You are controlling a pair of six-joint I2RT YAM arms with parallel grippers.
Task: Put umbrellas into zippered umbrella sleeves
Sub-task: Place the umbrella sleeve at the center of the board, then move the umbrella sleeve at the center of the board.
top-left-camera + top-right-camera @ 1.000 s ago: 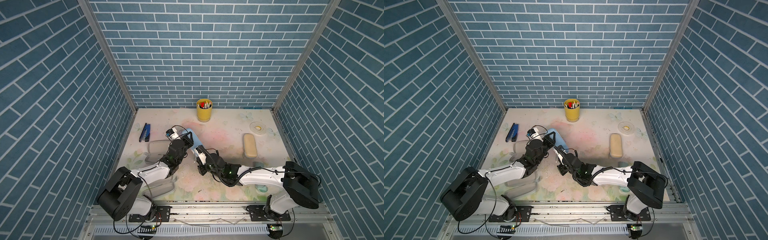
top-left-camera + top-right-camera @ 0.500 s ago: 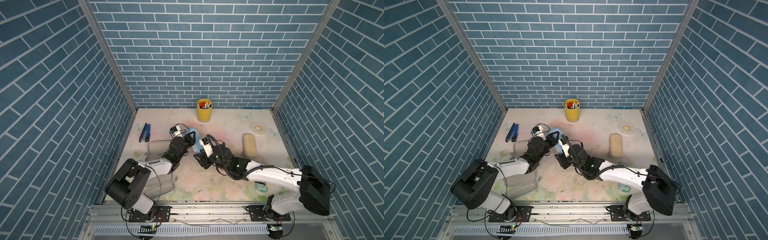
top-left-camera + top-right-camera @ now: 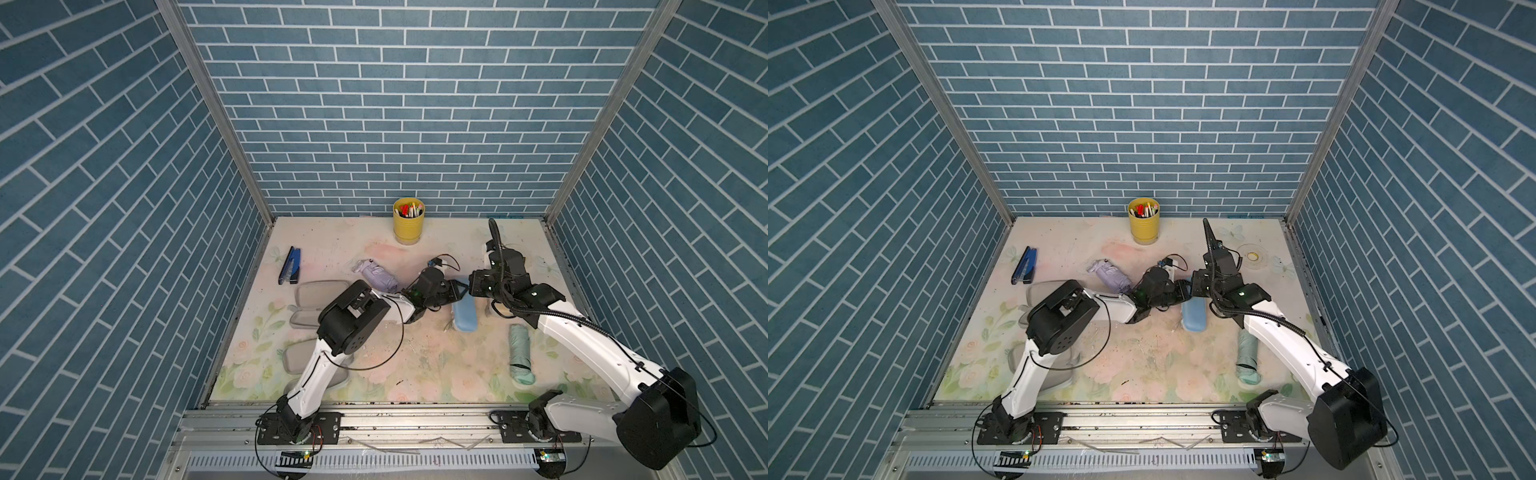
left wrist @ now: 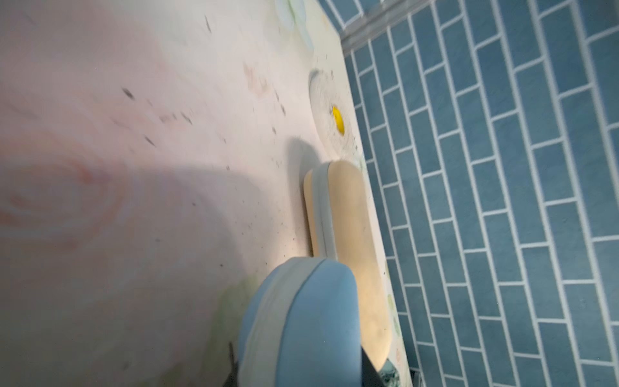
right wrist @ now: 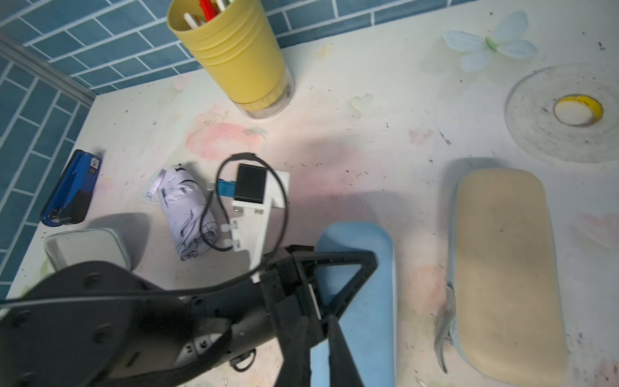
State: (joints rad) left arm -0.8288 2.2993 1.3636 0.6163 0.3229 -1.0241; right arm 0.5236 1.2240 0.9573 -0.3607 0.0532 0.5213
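Note:
A closed light blue sleeve [image 3: 464, 313] [image 3: 1194, 316] lies mid-table. My left gripper [image 3: 454, 291] [image 4: 301, 365] is shut on its far end, one finger on each side. My right gripper [image 3: 471, 286] [image 5: 320, 328] is well above it. Its fingers stand nearly together above the sleeve, and what lies between the tips is hidden. A lilac umbrella [image 3: 376, 276] [image 5: 187, 214] lies behind the left arm. A mint green umbrella [image 3: 520, 353] lies front right. A closed tan sleeve [image 5: 505, 268] [image 4: 348, 241] lies beside the blue one. Open grey-lined sleeves [image 3: 320, 291] lie at the left.
A yellow pen cup [image 3: 408, 222] stands at the back wall. A dark blue stapler [image 3: 289, 266] lies back left. A tape roll [image 3: 1252, 251] lies back right, near the tan sleeve. The right arm [image 3: 582, 332] crosses over the right side of the table.
Both grippers and the light blue sleeve have moved right. The lilac umbrella now lies uncovered behind the left arm. The right arm has swung over the tan sleeve.

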